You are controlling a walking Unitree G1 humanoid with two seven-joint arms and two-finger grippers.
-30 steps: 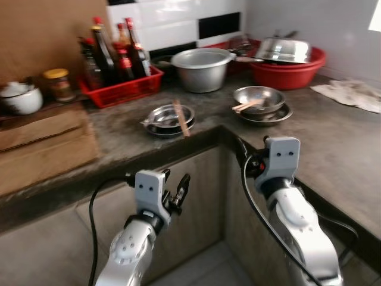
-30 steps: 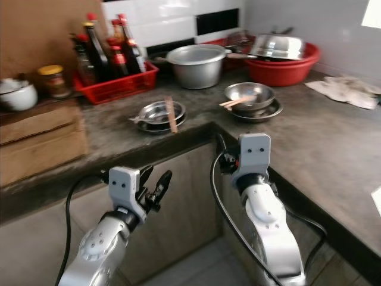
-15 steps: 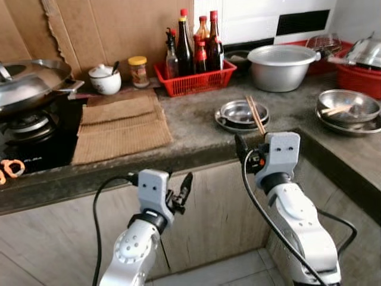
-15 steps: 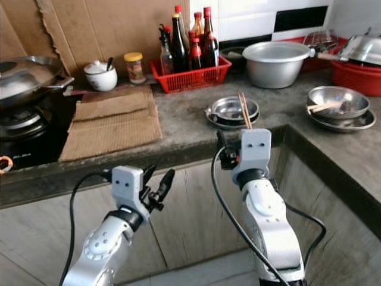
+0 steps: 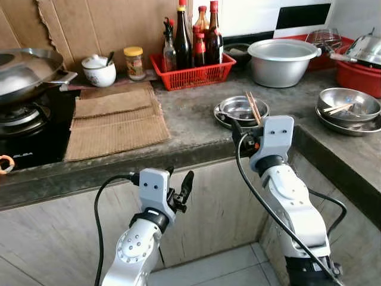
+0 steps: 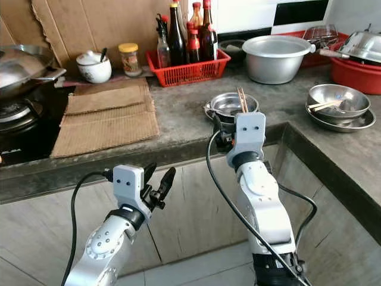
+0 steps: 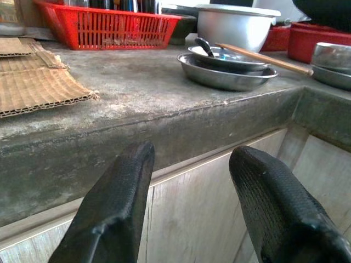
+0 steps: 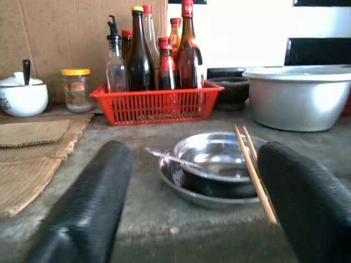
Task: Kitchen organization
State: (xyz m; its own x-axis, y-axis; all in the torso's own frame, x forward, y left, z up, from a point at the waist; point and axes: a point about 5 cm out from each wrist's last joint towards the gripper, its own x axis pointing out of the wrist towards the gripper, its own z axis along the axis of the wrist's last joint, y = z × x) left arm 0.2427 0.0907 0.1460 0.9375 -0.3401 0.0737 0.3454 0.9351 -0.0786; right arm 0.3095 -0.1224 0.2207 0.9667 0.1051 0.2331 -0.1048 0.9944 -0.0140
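My right gripper (image 8: 186,219), fingers spread wide and empty, faces the shallow steel bowl on its plate (image 8: 216,164) at twelve o'clock, wooden chopsticks (image 8: 255,170) across it. I'd approach level, clearing the counter edge. My left gripper (image 7: 186,219) hangs open, idle.

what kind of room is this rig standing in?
Almost certainly a home kitchen: a wok on a gas stove, a red basket of sauce bottles, and steel bowls with chopsticks on a concrete counter.
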